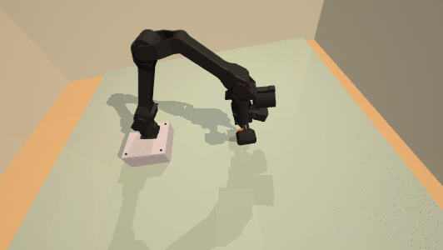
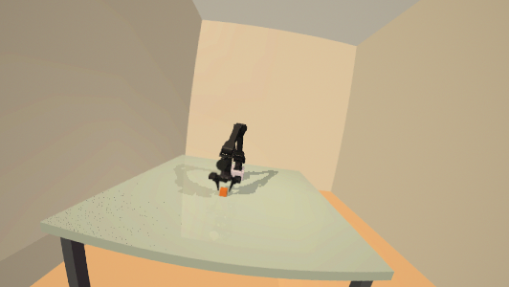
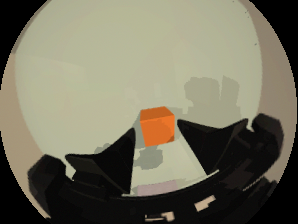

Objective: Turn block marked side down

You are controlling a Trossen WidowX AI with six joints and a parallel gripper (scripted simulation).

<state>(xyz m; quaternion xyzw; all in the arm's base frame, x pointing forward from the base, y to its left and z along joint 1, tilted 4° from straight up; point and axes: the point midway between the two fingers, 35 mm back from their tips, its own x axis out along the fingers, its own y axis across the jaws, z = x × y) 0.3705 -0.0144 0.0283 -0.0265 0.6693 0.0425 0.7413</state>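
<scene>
Our gripper (image 3: 166, 137) reaches down over a small orange block (image 3: 157, 127) on the pale green table (image 1: 325, 167).

Our fingers are partly spread either side of the block, nothing pinched yet. We judge it light, rigid and flat-sided: best gripped across two opposite faces, squarely.

Arm (image 1: 200, 54): matte black, boxy links w/ rounded joints. Base (image 1: 149, 144): pale grey block, dark screws seen at top corners. Gripper (image 3: 157, 137): black, tapered fingers.
</scene>
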